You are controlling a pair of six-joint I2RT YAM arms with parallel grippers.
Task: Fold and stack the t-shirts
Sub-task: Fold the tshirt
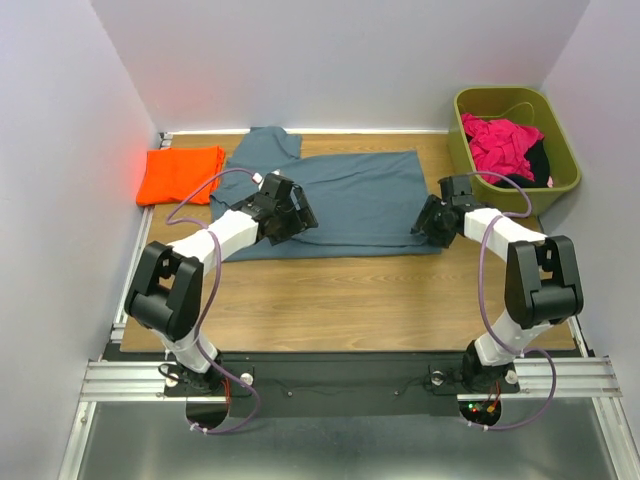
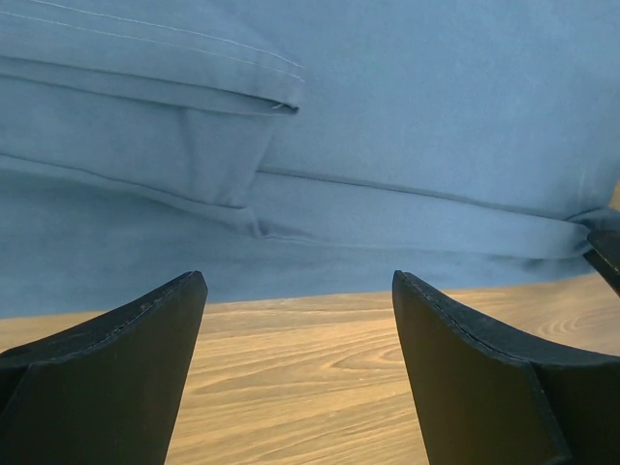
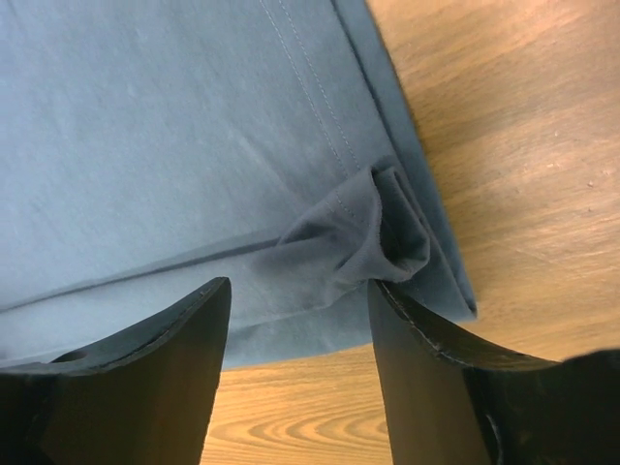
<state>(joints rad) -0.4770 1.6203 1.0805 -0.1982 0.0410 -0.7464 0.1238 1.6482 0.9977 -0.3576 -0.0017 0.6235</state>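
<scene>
The slate blue-grey t-shirt (image 1: 350, 195) lies flat across the back middle of the table, partly folded lengthwise, one sleeve pointing to the back. The orange t-shirt (image 1: 180, 173) lies folded at the back left. My left gripper (image 1: 297, 222) is open and empty just above the shirt's near left edge; the left wrist view shows the folded hem (image 2: 387, 208) beyond the open fingers (image 2: 116, 368). My right gripper (image 1: 428, 226) is open and empty at the shirt's near right corner, where the cloth (image 3: 358, 242) is bunched up between the fingertips.
An olive green bin (image 1: 560, 170) with pink and black clothes (image 1: 505, 145) stands at the back right. White walls close in the table on the left, back and right. Bare wood (image 1: 350, 300) lies between the shirt and the arm bases.
</scene>
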